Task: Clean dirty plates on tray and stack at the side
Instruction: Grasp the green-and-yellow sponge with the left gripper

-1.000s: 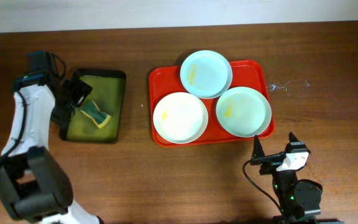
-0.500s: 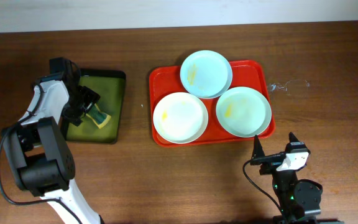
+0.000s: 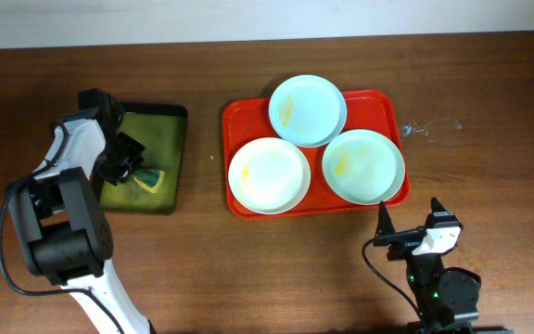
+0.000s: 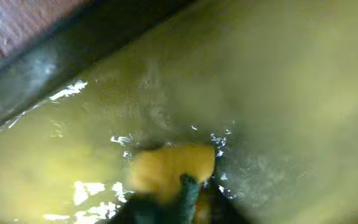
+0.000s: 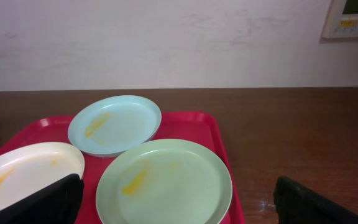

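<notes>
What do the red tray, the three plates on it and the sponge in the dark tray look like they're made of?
Red tray: likely moulded plastic with a smooth semi-gloss finish, going by its even colour and rounded rim.
Cream-white plate, upper light-blue plate, right mint-green plate: probably melamine or plastic, with thin rims and a soft sheen. Glazed ceramic is possible.
Sponge: yellow foam with a dark green scouring layer.

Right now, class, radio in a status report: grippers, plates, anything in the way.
Left gripper down at the sponge in the dark tray, grip unclear. Right gripper open, empty. Three smeared plates on red tray, unstacked. Nothing blocking them.
</notes>
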